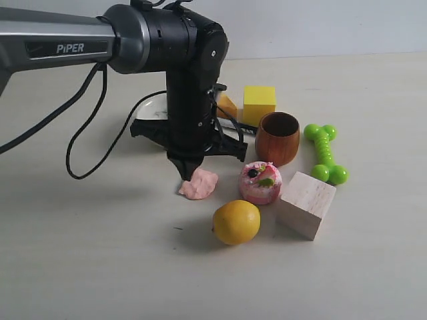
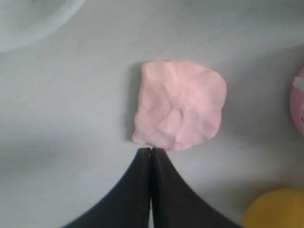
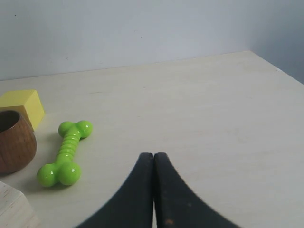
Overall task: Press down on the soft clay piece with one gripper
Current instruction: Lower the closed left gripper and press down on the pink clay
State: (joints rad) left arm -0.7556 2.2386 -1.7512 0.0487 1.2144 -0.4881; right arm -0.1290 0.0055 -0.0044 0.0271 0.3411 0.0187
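The left gripper (image 2: 151, 151), jaws pressed together and empty, points down with its tips at the soft clay piece's (image 2: 179, 104) edge. The right gripper (image 3: 153, 156) is likewise closed and empty.

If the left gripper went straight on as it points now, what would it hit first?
Probably the edge of the soft clay piece: the left gripper, shut, has its tip right at its rim, so it might meet the table beside it instead.
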